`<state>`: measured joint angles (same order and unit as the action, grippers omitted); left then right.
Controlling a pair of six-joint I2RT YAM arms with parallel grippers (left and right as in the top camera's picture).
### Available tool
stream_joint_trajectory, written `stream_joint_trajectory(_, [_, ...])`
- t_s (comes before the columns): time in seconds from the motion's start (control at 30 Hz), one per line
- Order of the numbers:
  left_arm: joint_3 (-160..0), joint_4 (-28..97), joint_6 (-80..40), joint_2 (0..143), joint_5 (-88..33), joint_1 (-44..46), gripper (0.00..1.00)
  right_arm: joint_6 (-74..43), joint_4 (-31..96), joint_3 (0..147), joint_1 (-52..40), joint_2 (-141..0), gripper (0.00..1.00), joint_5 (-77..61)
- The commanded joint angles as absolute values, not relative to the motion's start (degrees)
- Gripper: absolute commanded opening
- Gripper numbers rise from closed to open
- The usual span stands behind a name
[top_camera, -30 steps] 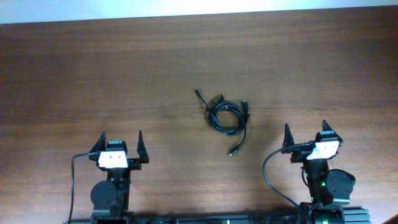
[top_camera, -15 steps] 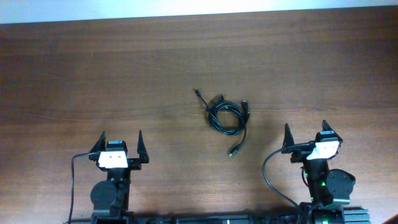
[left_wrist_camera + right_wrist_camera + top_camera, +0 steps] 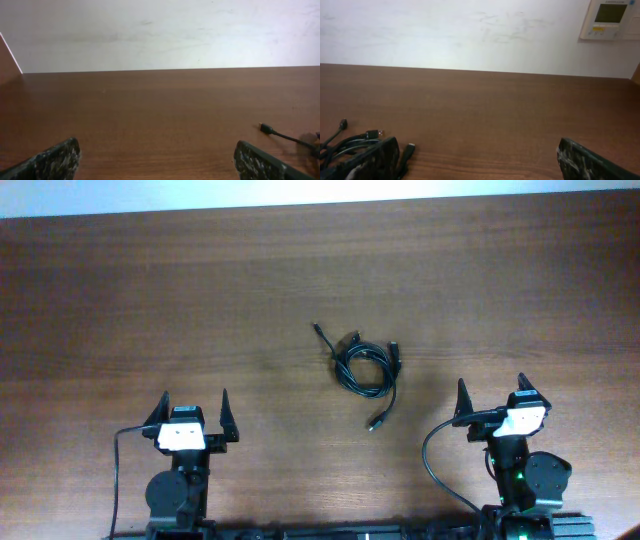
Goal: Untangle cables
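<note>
Overhead: cables (image 3: 367,367) sit in a loose coil mid-table (image 3: 150,280), ahead of both arms and nearer the right gripper (image 3: 491,382) than the left gripper (image 3: 195,394). Both grippers are spread wide and hold nothing. The coil's long axis runs far-left to near-right
Left wrist: one plug end (image 3: 265,128) at the right edge, pointing left
Right wrist: bundle at lower left, partly behind a finger (image 3: 370,160); strand count unclear

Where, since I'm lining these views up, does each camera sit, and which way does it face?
Overhead: above the table, looking straight down on the cables; left gripper and right gripper show, both open.
Left wrist: behind the left gripper, facing across the table to the wall; its fingers show.
Right wrist: likewise behind the right gripper.
Shared: all three show the cables.
</note>
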<state>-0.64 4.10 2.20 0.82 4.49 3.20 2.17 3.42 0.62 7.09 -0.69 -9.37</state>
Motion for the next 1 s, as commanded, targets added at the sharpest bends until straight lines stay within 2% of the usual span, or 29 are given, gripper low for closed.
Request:
stream_joint_trajectory(0.0, [-0.5,3.9,3.1,0.4,4.5,2.8,0.98,2.6,3.7,0.3,6.8,-0.4,0.99,-9.7])
stream_joint_trajectory(0.97, [-3.9,3.4,3.0,0.4,0.8,2.8,0.99,2.6,3.7,0.3,6.8,-0.4,0.99,-9.7])
